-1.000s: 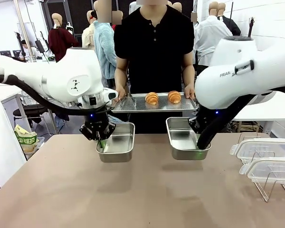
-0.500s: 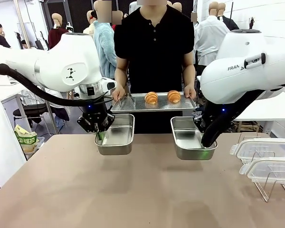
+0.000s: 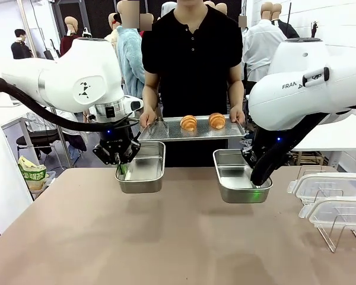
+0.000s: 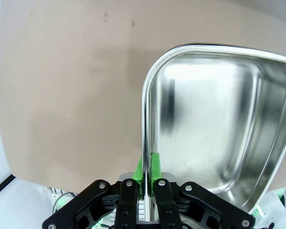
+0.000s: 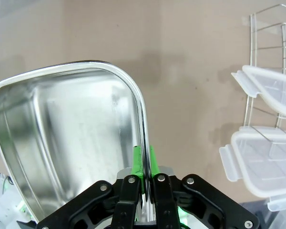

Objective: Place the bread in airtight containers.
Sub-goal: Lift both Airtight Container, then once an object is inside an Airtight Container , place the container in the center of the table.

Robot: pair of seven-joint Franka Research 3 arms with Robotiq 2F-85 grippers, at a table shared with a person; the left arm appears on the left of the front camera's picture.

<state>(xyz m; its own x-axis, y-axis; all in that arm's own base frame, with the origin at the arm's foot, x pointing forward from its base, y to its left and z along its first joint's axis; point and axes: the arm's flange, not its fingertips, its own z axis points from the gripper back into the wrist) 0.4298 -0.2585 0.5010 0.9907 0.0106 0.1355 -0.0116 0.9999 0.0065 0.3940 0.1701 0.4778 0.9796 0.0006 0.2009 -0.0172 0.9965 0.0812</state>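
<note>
- front view: left gripper (image 3: 123,170) pinched on left tin (image 3: 147,173) rim; right gripper (image 3: 256,180) likewise on right tin (image 3: 232,181).
- left roll (image 3: 189,123) and right roll (image 3: 217,121) lie on person's tray (image 3: 160,130), just beyond and above the tins.

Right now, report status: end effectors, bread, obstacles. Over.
Left end effector shut on rim of left shallow stainless-steel tin; right end effector shut on matching right tin. Golden-brown croissant rolls on person's flat steel tray. Nothing blocking.
</note>
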